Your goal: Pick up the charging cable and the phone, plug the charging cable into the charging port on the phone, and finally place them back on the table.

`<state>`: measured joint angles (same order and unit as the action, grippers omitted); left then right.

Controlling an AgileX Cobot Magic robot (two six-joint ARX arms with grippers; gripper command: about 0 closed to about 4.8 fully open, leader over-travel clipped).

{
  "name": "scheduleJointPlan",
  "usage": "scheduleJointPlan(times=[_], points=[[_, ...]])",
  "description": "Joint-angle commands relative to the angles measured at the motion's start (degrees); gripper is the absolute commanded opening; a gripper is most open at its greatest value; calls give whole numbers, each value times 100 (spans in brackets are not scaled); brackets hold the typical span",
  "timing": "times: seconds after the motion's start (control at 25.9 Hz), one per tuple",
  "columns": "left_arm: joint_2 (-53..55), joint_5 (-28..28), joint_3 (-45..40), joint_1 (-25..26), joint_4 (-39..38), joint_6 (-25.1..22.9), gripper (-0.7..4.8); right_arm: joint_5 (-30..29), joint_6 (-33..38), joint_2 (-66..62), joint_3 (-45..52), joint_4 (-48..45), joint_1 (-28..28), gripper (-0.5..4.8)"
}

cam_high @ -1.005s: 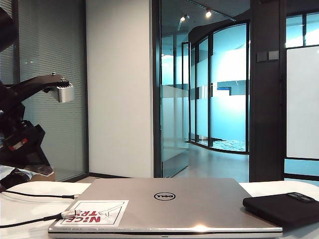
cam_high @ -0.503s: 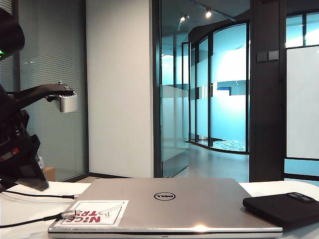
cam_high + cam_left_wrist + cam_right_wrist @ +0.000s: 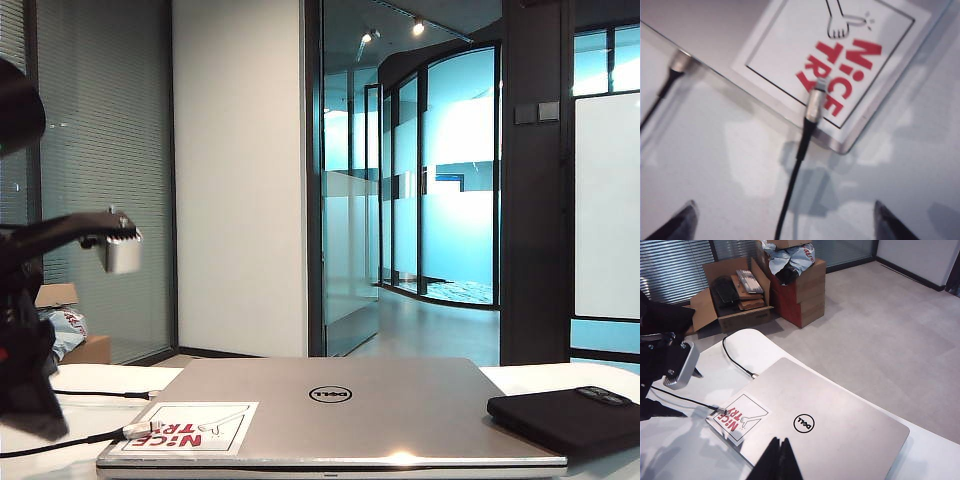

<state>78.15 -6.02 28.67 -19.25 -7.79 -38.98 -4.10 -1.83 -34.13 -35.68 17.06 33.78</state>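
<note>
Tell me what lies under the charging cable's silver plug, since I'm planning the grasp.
The charging cable's plug rests on a white sticker with red lettering, stuck at the closed laptop's corner. The cord runs off onto the table. The plug covers part of the lettering.

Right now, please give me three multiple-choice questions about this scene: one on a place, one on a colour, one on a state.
1. Where does the charging cable plug rest?
A. on the laptop sticker
B. on the phone
C. on the floor

2. Which colour is the sticker lettering?
A. blue
B. red
C. green

3. How is the left gripper?
A. shut on the cable
B. shut, empty
C. open above the cable

Answers: 1 A, the silvery tip lies on the sticker; 2 B, red letters; 3 C, its fingers stand wide apart.
</note>
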Motion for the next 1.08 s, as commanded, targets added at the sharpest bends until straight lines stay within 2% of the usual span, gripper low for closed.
scheduleJointPlan(times=[0.04,0.89,1.01,1.08], points=[[232,-46,2,-4,111,-2,466,11,-17,7,-31,-74,7,-2],[892,-48,20,-4,199,-2,466,13,-17,7,-31,-55,7,-2],[892,-42,28,-4,699,-2,466,15,-17,7,-31,-52,7,-1],[892,-39,28,-4,1668,-2,466,15,-17,4,-31,-52,4,-2]])
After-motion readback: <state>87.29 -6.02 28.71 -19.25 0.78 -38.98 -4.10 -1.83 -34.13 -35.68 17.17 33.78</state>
